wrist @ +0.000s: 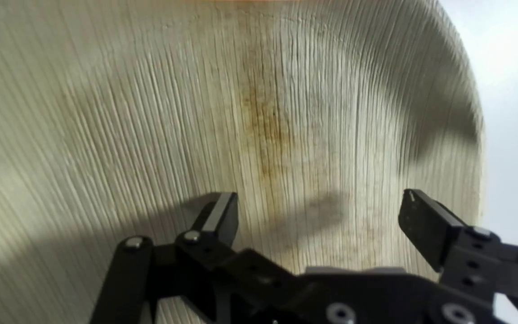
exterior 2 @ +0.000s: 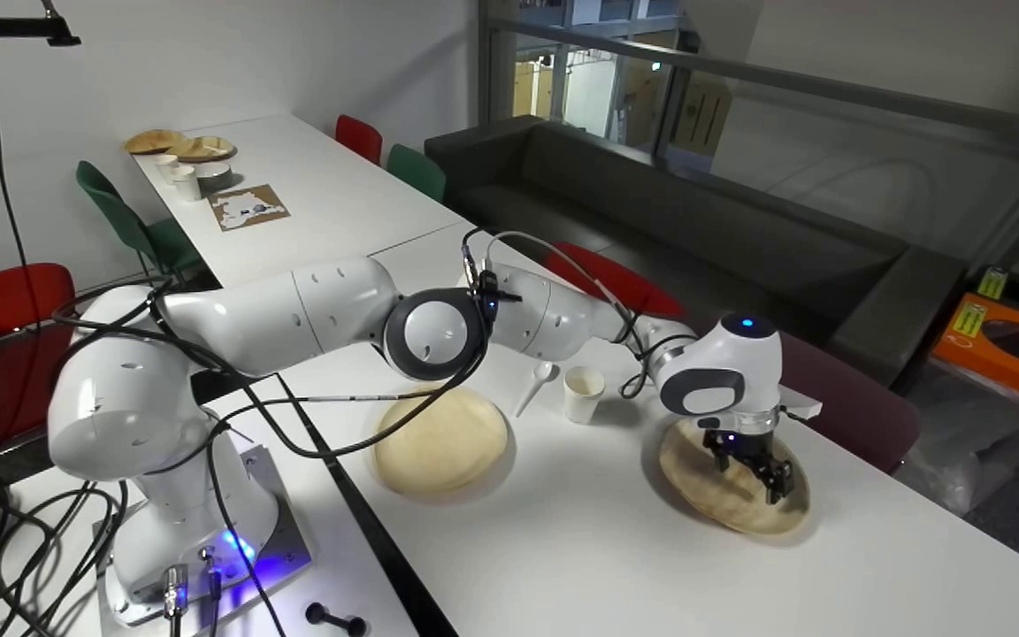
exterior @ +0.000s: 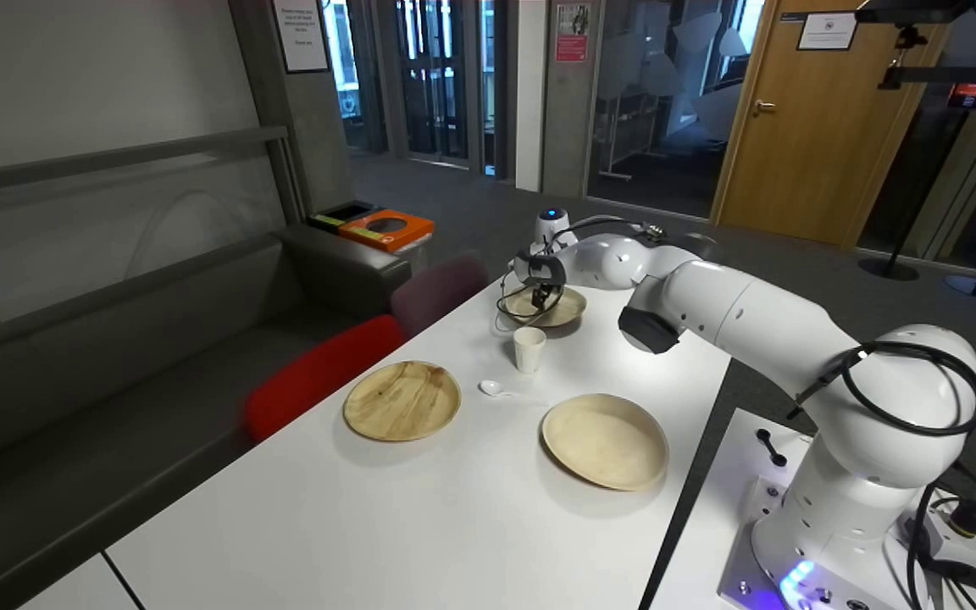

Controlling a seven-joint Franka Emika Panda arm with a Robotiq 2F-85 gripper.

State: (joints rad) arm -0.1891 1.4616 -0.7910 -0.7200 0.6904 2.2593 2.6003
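Wrist view, parted pincer (wrist: 317,204) over ribbed plate (wrist: 173,117), in both exterior views, white table (exterior: 352,525), dark grey sofa (exterior: 115,381) alongside

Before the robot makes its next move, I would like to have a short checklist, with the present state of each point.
1. The fingers are apart: ok.
2. Nothing is held between them: ok; only the plate below shows there in the wrist view.
3. They do not touch the plate: cannot tell; no view shows the gap clearly.
4. The whole plate is in the wrist view: not ok; the picture's left edge cuts it off.
5. The cup stands upright: ok.
6. The spoon lies clear of the fingers: ok.
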